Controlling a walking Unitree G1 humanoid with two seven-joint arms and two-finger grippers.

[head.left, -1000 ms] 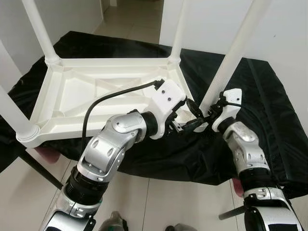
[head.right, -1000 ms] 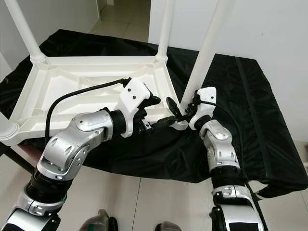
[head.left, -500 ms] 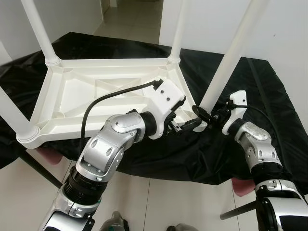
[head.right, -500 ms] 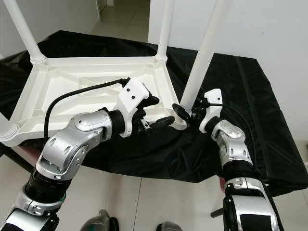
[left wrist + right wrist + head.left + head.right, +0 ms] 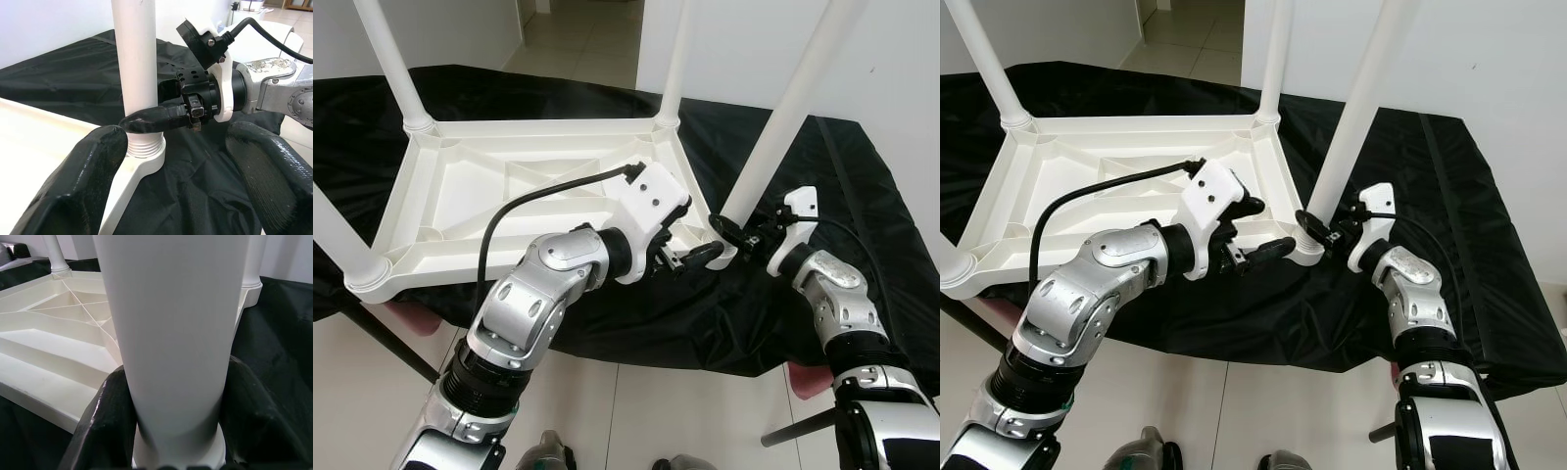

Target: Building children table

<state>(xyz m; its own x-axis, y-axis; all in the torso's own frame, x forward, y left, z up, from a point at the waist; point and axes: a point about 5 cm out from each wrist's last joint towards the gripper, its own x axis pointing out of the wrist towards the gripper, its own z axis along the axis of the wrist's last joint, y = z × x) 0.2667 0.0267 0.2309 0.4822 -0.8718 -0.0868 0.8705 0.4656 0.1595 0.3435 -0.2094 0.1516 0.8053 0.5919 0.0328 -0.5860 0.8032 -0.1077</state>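
One upturned white table (image 5: 509, 186), near leg (image 5: 783, 117) pointing up, right pincer (image 5: 171, 431) grasping its base, left pincer (image 5: 181, 161) released beside

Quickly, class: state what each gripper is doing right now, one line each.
Left gripper: open, fingers spread by the table corner, holding nothing.
Right gripper: shut on the table leg near its base.

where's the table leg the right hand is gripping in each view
Left eye view: the table leg rises from centre right to the top edge, with the right hand at its base.
Right eye view: the leg stands right of centre.
Left wrist view: the leg stands upright, left of centre.
Right wrist view: the leg stands in the middle, between the fingers.
Shared landmark: the white upturned tabletop.
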